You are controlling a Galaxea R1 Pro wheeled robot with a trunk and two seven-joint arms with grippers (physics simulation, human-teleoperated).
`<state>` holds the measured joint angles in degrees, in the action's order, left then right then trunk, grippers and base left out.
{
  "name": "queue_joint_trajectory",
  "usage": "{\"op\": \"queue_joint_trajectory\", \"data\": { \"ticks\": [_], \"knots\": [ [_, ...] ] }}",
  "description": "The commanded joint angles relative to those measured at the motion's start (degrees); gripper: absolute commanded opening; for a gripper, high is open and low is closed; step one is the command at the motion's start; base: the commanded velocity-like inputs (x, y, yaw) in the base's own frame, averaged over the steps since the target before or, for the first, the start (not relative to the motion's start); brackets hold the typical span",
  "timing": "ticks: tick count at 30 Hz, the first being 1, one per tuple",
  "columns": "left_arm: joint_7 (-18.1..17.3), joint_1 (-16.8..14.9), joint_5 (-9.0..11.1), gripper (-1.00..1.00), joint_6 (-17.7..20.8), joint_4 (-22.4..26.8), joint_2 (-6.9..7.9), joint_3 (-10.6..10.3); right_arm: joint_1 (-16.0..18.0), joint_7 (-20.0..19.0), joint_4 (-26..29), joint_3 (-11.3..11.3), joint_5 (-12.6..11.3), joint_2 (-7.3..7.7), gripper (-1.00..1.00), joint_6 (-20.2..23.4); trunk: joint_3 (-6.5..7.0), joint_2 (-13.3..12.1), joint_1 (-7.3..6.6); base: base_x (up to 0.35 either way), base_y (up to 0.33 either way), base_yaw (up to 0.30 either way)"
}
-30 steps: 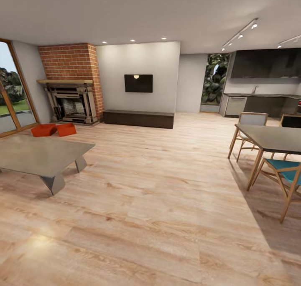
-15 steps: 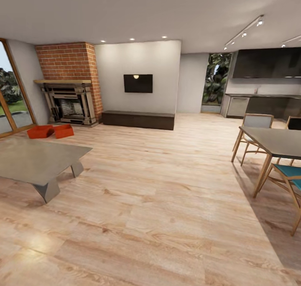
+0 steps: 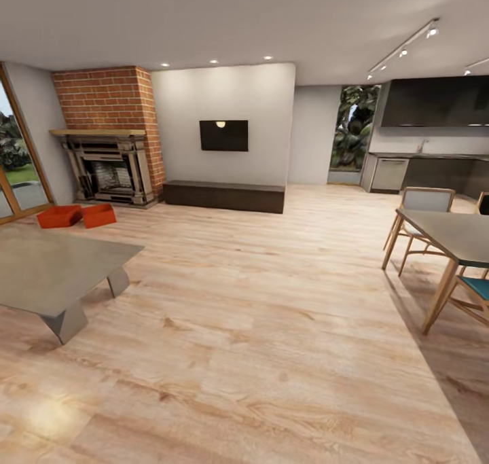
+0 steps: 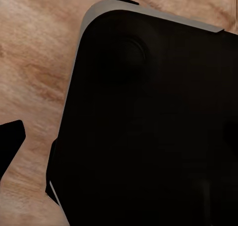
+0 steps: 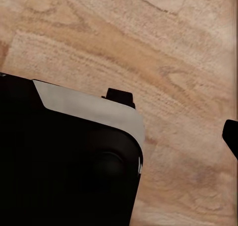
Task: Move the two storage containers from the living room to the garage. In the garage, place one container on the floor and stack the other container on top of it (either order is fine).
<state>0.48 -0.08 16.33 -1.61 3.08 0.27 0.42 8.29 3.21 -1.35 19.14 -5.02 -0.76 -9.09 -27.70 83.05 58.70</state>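
A: Item: two storage containers (image 3: 76, 215), side by side on the living room's wood floor (image 3: 258, 314), before the fireplace (image 3: 109, 168), beyond the grey low table (image 3: 47, 274).

B: Approach: steer wide of that table, stop squarely facing them. Grippers: whether parted or closed, cannot tell.

Our left wrist camera looks down on a big dark part of our own body (image 4: 148, 126), black with a pale rounded edge. Our right wrist camera sees the same kind of dark part (image 5: 64, 161). We cannot tell how our fingers stand.
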Motion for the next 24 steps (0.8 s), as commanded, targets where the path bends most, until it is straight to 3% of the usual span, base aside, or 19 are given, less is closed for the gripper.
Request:
{"op": "queue_joint_trajectory", "data": {
  "ticks": [1, 24],
  "knots": [
    [0.0, 0.0, 0.2, 1.00, -0.1, 0.0, 0.00, 0.0, 0.1, 0.1, -0.1, 0.5, -0.5, 0.00, 1.00, -0.3, -0.05, 0.0, 0.03, 0.323, 0.000, 0.000],
    [0.0, 0.0, -0.1, 1.00, -0.5, 0.0, -0.15, -0.4, 0.1, 0.1, -0.1, 0.7, -0.6, -0.13, 1.00, -0.2, -0.05, 0.0, 0.03, 0.324, 0.000, 0.000]
  ]
}}
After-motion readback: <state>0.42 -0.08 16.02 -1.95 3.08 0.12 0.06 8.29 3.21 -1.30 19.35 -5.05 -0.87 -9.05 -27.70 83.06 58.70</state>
